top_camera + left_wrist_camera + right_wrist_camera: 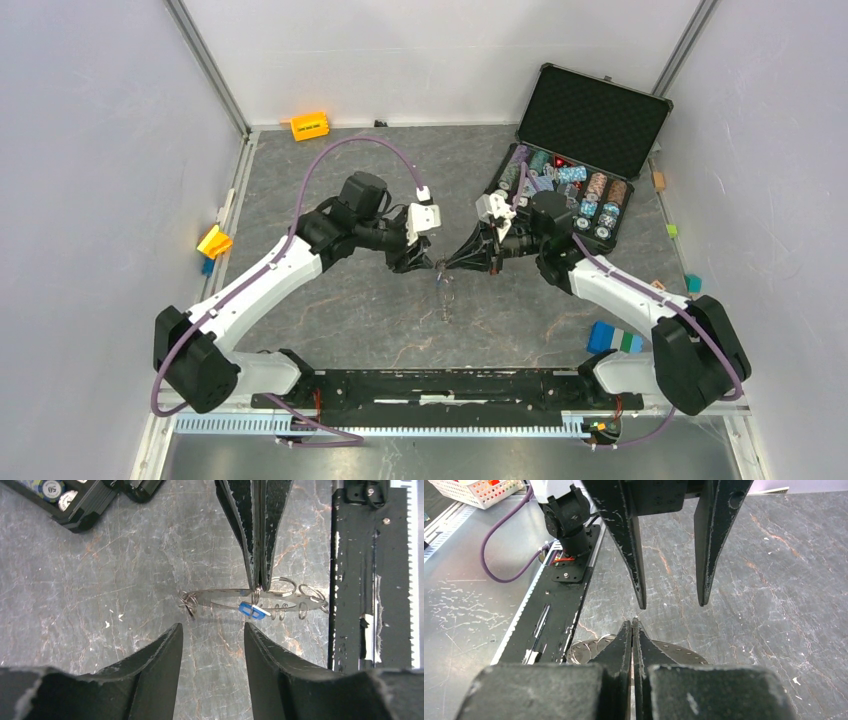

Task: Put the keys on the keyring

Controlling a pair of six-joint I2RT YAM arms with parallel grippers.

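R tool pinched shut on keyring, above desk. L tool spread, ring just at its 12 o'clock, apart. Blue-head key at ring, 6 o'clock of R tips.

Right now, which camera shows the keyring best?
The left wrist view: the whole keyring shows, pinched by the right gripper. In the right wrist view that gripper's fingers hide most of it; in the top view it is tiny.

keyring over table centre, case behind, rightward
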